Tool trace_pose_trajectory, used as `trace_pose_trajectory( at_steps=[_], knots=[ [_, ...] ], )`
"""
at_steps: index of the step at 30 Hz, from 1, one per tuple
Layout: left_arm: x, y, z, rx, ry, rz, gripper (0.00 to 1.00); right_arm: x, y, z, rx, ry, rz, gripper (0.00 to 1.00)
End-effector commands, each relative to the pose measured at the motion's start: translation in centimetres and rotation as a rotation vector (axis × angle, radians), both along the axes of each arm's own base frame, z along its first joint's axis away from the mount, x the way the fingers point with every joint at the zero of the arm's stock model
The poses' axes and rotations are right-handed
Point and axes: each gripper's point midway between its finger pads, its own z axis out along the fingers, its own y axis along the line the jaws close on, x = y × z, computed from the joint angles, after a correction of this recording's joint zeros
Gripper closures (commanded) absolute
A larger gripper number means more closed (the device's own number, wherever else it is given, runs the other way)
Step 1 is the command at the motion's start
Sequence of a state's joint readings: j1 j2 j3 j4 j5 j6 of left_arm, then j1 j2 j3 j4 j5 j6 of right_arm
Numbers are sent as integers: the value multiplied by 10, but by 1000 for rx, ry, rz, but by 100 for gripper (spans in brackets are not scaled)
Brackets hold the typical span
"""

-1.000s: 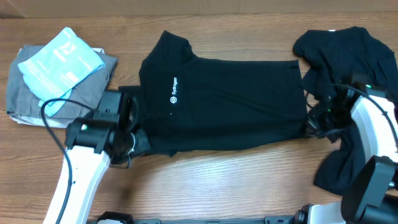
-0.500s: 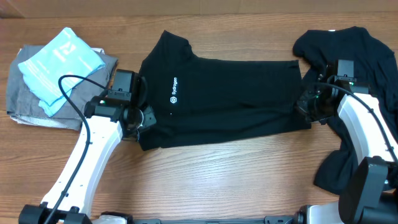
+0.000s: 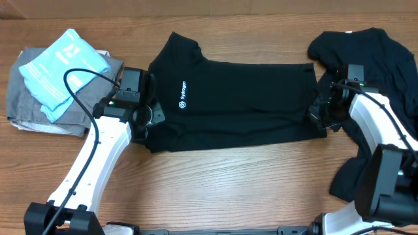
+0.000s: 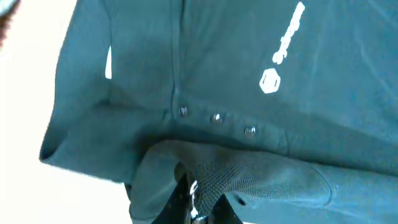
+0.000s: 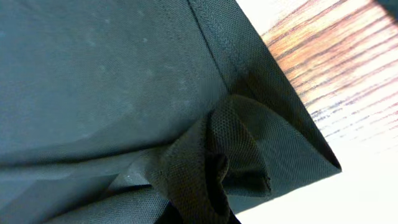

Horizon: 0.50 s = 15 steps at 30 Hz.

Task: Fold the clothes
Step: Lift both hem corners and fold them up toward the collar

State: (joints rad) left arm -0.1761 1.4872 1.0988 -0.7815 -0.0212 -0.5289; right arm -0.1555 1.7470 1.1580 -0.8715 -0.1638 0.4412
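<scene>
The left fingers (image 3: 149, 118) and right fingers (image 3: 319, 112), pinched tight on the polo shirt (image 3: 241, 98), have drawn its near edge up off the counter (image 3: 228, 186), so the lengthwise fold is underway

Overhead looks straight down on the table (image 3: 215, 189); wrist cameras sit close over opposite ends of the polo shirt (image 3: 241, 104)

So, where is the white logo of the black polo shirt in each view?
Overhead: white logo left of centre, on the polo shirt.
Left wrist: logo upper right, above and right of the buttons.
Right wrist: not in it; only shirt fabric shows.
Shared landmark: the polo shirt, in all three.
</scene>
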Motion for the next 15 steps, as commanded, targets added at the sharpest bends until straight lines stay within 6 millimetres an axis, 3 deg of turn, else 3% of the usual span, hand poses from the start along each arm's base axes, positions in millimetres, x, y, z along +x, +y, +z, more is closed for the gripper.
trace_pose_trajectory(
  at_steps=[1, 15],
  knots=[
    [10, 6, 8, 44, -36, -15, 96, 9, -5, 0, -19, -17, -9, 96],
    [25, 3, -17, 44, -13, -15, 96, 23, -7, -3, -26, -63, -9, 93]
  ],
)
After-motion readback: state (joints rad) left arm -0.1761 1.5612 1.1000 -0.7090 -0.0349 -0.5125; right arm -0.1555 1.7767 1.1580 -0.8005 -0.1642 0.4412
